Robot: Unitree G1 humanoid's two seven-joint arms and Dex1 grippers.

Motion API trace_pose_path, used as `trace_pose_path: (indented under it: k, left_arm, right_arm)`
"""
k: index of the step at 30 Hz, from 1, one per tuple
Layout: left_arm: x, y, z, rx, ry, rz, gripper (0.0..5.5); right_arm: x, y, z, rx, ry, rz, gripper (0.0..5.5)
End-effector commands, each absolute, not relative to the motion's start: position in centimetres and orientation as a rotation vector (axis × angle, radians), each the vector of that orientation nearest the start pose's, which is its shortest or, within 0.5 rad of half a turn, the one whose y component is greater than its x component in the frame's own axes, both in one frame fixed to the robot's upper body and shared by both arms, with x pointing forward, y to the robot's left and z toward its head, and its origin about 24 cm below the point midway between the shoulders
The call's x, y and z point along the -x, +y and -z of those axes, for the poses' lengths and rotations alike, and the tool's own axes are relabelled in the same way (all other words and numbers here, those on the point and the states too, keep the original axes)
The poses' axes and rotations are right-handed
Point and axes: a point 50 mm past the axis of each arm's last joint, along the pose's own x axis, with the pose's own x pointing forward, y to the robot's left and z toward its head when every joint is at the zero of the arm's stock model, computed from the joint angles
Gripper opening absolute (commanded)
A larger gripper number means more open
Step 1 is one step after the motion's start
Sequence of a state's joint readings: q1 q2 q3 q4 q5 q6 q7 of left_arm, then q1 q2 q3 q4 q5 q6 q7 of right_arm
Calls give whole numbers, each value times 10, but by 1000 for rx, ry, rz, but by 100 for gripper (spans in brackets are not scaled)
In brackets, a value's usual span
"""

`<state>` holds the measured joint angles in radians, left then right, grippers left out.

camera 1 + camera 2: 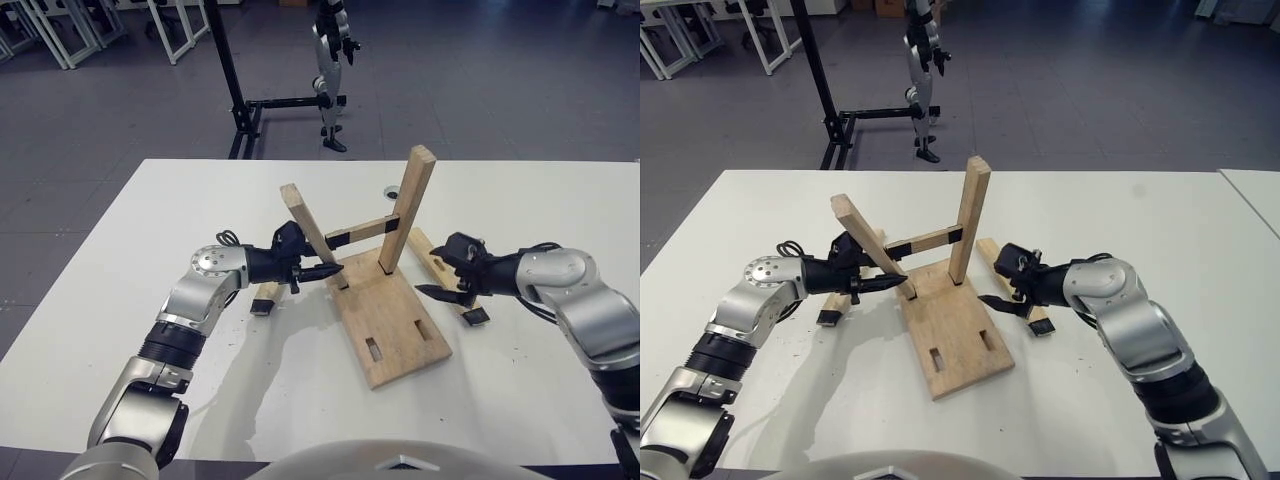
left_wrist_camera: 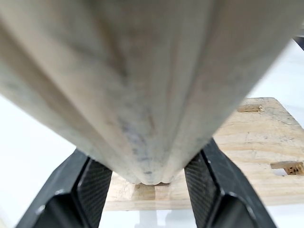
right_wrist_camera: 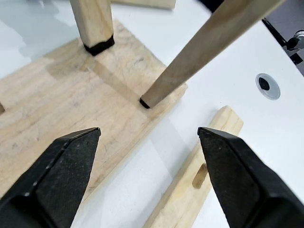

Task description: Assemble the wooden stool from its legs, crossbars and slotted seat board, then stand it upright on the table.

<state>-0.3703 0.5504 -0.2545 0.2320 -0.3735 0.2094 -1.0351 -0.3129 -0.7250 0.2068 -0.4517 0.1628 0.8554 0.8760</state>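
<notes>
The seat board [image 1: 400, 330] lies flat on the white table [image 1: 120, 330], and all else is placed from it. Two legs stand in its far end. The left leg [image 1: 303, 218] leans away to the left, while the right leg [image 1: 410, 205] rises steeper, tilted a little right. A crossbar [image 1: 365, 230] joins them above the board, with dark bands at its ends. Two slots [image 1: 372, 348] in the board's near end stand open. The left hand [image 1: 328, 271] is at the board's far left corner. Its two fingers [image 2: 92, 185] are pressed against either side of the left leg, low down near where the leg meets the board. The right hand [image 3: 148, 130] hovers just above the board's right edge with its fingers spread wide and nothing between them. A loose leg [image 1: 425, 248] lies on the table just right of the board, partly under the right hand. Another loose piece [image 1: 266, 296] lies left of the board, partly hidden behind the left arm.
</notes>
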Motion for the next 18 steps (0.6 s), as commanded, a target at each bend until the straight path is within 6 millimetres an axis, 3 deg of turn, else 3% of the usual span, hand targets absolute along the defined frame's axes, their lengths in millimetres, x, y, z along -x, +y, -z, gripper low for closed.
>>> trace_pose_path:
  k: [1,6,9,13,16,18]
  left_arm:
    - [-256,202,-7,-153,640,1022,207]
    - [-258,201,-7,-147,632,1019,207]
    - [-257,201,-5,-158,648,1040,207]
    - [-262,198,-8,-181,668,1077,207]
    - [-267,198,-11,-206,682,1099,207]
    - [-267,200,-10,-213,702,1104,207]
  right_arm:
    - [-249,-152,-165,298,426,-1052,378]
    - [-239,-132,-204,-19,347,-1245,269]
    - [-250,-100,-212,-144,241,-1166,209]
    - [-270,-59,-188,-182,194,-862,118]
    - [-279,-53,-161,-160,210,-700,47]
    - [-282,-49,-155,-157,193,-639,14]
